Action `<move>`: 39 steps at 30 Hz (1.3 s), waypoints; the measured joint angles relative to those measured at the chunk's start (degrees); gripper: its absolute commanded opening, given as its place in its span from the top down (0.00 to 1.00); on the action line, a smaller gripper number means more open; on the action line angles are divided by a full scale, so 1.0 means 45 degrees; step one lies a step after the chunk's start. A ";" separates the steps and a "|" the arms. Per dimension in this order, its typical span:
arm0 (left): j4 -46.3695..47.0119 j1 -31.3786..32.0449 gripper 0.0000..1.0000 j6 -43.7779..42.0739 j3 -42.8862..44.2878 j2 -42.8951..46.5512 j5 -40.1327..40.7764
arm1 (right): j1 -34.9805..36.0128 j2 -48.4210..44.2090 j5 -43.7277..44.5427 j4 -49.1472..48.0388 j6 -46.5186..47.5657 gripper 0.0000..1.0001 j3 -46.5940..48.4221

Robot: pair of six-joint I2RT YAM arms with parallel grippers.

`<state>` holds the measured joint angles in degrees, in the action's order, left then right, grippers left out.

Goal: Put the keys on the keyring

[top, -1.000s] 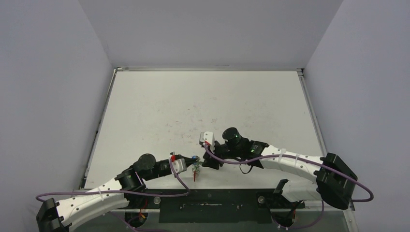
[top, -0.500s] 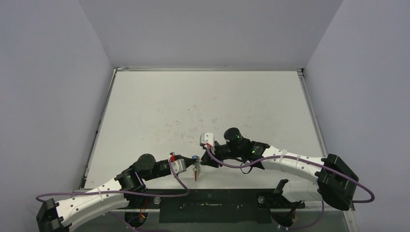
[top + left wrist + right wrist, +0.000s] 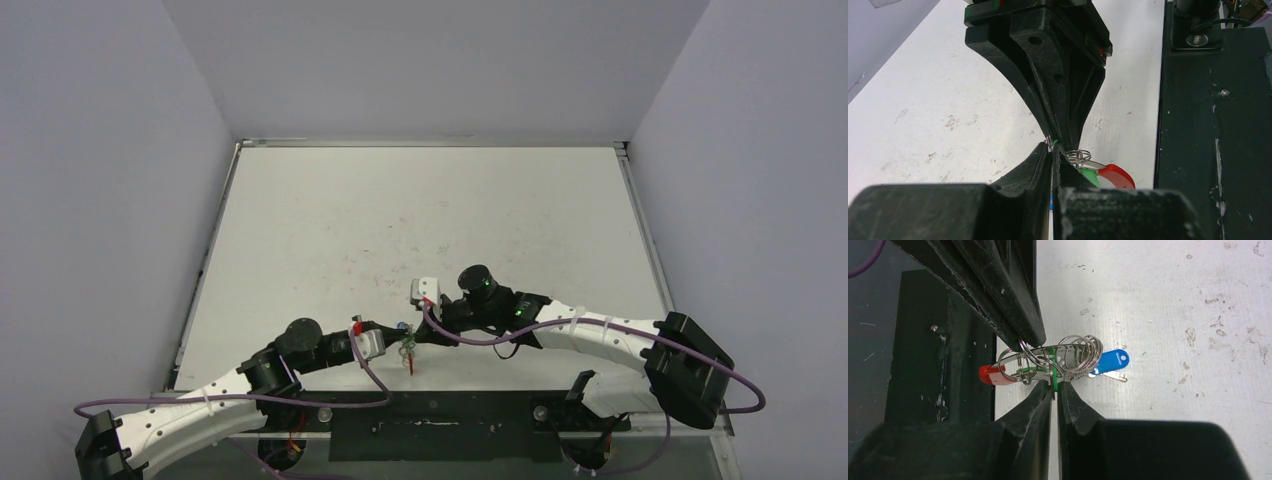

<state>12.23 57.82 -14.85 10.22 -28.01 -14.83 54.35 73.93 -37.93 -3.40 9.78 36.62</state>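
Observation:
The keyring (image 3: 1075,356), a bunch of silvery rings with a red-headed key (image 3: 990,375), hangs in the air between my two grippers near the table's front edge. In the top view it shows as a small cluster (image 3: 409,350). My left gripper (image 3: 1053,150) is shut on the rings' wire. My right gripper (image 3: 1054,386) is shut on the thin green head of a key (image 3: 1052,375) that sits among the rings. A blue key (image 3: 1110,361) hangs at the rings' far end. In the left wrist view the rings (image 3: 1079,155), the green head (image 3: 1089,175) and the red key head show beside my fingers.
The black base plate (image 3: 440,425) runs along the near edge, just below the held keyring. The white table (image 3: 430,220) has faint smudges. Grey walls stand on the left, right and back.
The right gripper has edged slightly left and the keyring cluster has shifted a little right. The right gripper has closed; the left grip is unchanged.

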 measured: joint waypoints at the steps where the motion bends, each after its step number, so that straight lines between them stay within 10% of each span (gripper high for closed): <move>1: 0.0005 0.0000 1.00 0.0000 0.0000 0.0000 0.0000 | 0.0000 -0.0005 0.0015 -0.0005 0.0010 1.00 0.0000; 16: -0.0073 0.0000 1.00 0.0107 -0.0141 0.0199 -0.0092 | 0.0831 0.0272 0.0894 -0.0112 0.0151 1.00 0.0010; 32: -0.0345 0.0000 1.00 0.0525 -0.0121 0.0311 0.0729 | -0.0073 -0.3045 0.3395 0.0355 -0.0913 0.10 -0.0811; 39: -0.0607 0.0000 1.00 0.1982 0.0321 -0.0228 0.1642 | -0.0121 -0.5513 0.5493 0.0602 -0.2982 0.00 -0.1719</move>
<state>9.50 57.82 -5.93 11.66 -29.04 -7.44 53.80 49.12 -13.21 -0.69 -3.64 28.88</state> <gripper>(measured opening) 0.010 0.997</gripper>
